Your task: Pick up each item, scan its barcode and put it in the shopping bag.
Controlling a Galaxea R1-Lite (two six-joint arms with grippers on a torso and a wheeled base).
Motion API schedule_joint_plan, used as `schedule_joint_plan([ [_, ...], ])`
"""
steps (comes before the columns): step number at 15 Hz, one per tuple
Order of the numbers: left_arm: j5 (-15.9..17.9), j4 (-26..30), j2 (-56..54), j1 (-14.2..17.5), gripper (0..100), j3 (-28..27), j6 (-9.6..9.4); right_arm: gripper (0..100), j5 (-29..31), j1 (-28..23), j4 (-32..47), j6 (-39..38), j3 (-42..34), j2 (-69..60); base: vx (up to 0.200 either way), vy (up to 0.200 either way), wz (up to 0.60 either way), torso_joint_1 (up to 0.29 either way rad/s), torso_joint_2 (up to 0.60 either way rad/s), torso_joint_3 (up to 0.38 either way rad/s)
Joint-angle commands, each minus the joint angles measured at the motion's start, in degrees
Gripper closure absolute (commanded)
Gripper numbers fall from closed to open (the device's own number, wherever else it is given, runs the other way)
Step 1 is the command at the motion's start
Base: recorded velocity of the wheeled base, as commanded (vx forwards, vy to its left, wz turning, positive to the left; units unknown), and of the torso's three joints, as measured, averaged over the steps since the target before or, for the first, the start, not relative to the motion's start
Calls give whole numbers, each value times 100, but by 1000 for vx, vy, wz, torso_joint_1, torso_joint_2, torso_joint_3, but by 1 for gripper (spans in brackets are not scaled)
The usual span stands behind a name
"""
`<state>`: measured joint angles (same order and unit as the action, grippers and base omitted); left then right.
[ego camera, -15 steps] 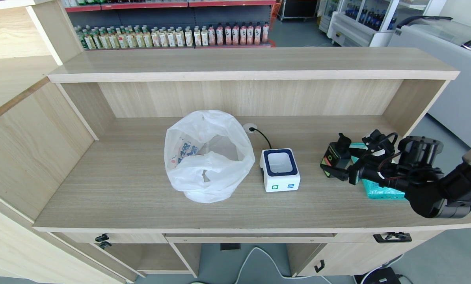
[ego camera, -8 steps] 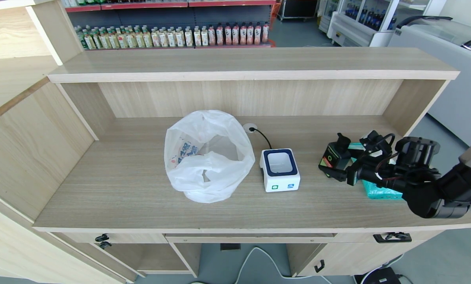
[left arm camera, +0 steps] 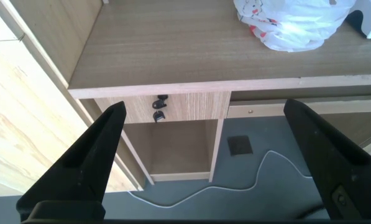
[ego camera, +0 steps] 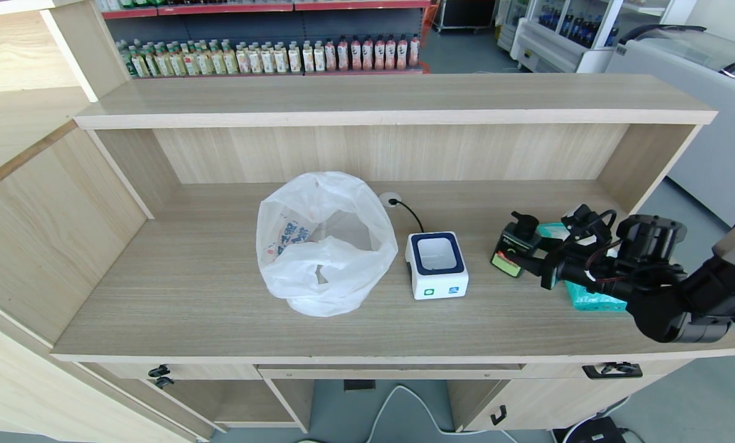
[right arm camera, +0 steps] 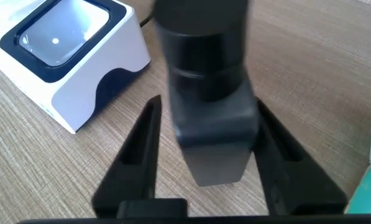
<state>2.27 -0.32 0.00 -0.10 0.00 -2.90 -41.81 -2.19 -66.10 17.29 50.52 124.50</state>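
Left wrist view, what's closest? (ann1)

Left gripper (left arm camera: 205, 109), fingers spread wide with nothing between them, out in front of the counter (left arm camera: 173, 56) at its front edge. Keys (left arm camera: 159, 107) sit in the drawer lock just past it. (ann2)

Next out, the right side? (ann1)

Right gripper (right arm camera: 207, 106) is closing around a dark box (right arm camera: 204, 130), one finger on each side. In the head view the box is tilted, its green and red end facing down toward the near edge. It's over the counter just right of the scanner (ego camera: 435, 263), not touching it. Can't tell if its low corner meets the wood. (ann2)

Anything under that arm? (ann1)

A teal pack (ego camera: 588, 298) lies flat on the counter, partly covered by the arm. (ann2)

Scanner details? (ann1)

White body, blue-rimmed window facing up, mid-counter. A black cable (ego camera: 411, 215) runs from its back to a round grommet (ego camera: 390, 198) by the back wall. (ann2)

And the bag? (ann1)

The shopping bag (ego camera: 324, 243) is white plastic, mouth open upward, standing just left of the scanner. Can't tell what's inside. (ann2)

Farthest? (ann1)

Store shelves with rows of bottles (ego camera: 269, 58), and chest freezers (ego camera: 681, 55) far right. (ann2)
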Motion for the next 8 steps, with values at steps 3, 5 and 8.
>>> schedule_joint_plan([
  [3, 2, -3, 0, 1, 0, 0, 0, 100, -2, -18, 0, 3, -16, -5, 0, 0, 0, 0, 0, 0],
  [5, 2, -3, 0, 1, 0, 0, 0, 100, 33, -44, -8, 20, 2, -14, 0, 0, 0, 0, 0, 0],
  [8, 2, -3, 0, 1, 0, 0, 0, 100, 33, -79, -52, 565, 20, -163, 0, 0, 0, 0, 0, 0],
])
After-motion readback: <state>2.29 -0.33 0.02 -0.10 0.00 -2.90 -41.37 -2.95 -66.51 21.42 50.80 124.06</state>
